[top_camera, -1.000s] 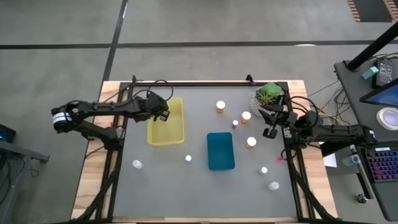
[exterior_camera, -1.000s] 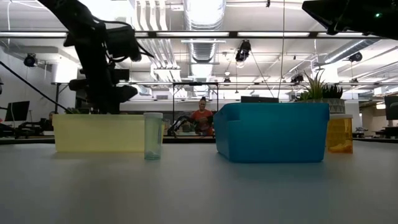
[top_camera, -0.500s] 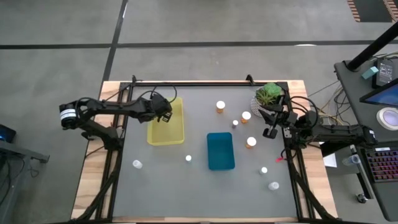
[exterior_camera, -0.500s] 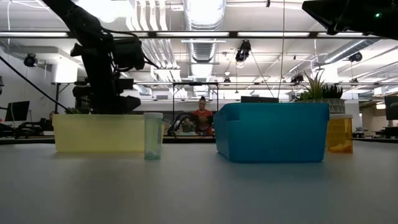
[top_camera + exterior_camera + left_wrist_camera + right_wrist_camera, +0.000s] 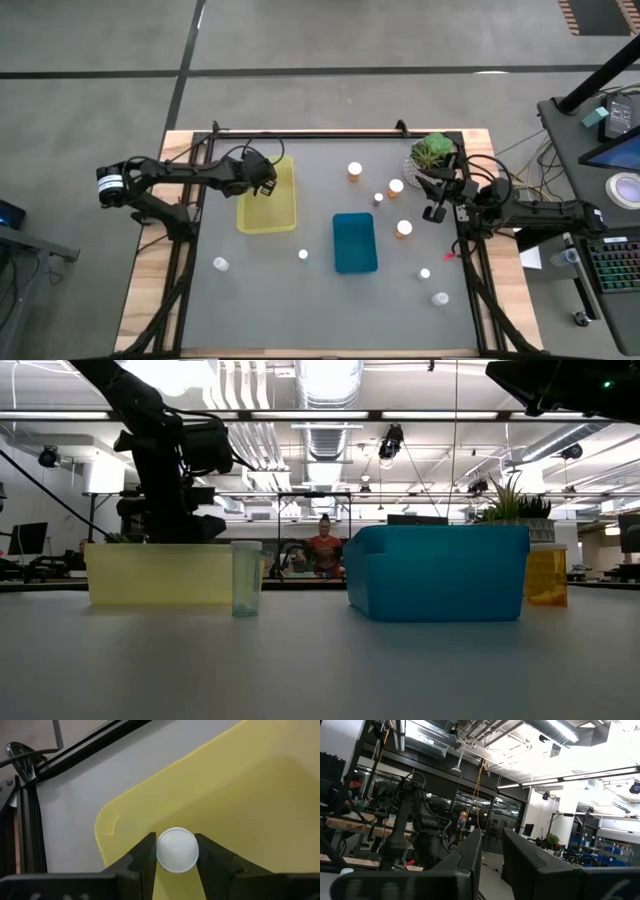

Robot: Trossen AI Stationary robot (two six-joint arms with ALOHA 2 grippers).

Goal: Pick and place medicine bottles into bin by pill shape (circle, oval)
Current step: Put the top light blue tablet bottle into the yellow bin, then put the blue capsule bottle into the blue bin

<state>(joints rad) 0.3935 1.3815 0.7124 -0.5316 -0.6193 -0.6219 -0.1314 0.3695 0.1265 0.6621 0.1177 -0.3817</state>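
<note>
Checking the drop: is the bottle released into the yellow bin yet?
Not yet: the left gripper grips the bottle by its cap above the yellow bin.

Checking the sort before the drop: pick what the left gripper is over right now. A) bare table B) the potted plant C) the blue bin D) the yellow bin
D: in the left wrist view, the left gripper holds a white-capped bottle over the yellow bin.

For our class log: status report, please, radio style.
Left gripper shut on bottle, over yellow bin. Right gripper partly open, empty, parked near plant. Drop path looks clear.
</note>
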